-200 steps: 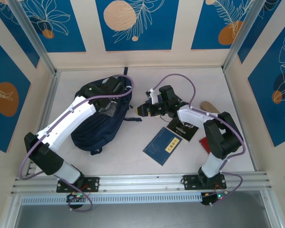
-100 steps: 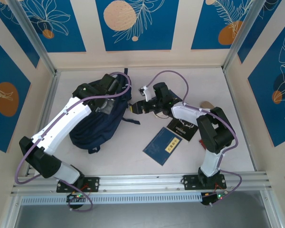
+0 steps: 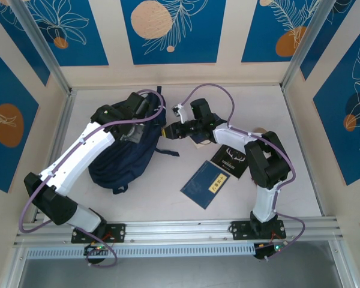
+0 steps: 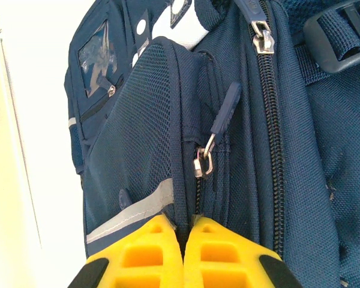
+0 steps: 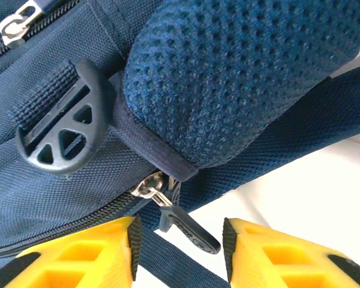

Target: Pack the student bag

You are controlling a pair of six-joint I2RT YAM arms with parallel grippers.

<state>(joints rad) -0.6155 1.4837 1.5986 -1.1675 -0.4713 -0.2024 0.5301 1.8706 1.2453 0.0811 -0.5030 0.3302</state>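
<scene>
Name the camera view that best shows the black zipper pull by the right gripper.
Right wrist: the zipper pull hangs sharp from its silver slider, between the open yellow fingers. In top external, the right gripper reaches the student bag, but the pull is too small to tell. Left wrist shows another stretch of the bag.

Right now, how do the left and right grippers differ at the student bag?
The left gripper is shut, pinching a seam of the student bag near a zipper slider; the right gripper is open. The left touches fabric; the right straddles a black zipper pull without clamping it. Both sit at the bag's zippers.
</scene>
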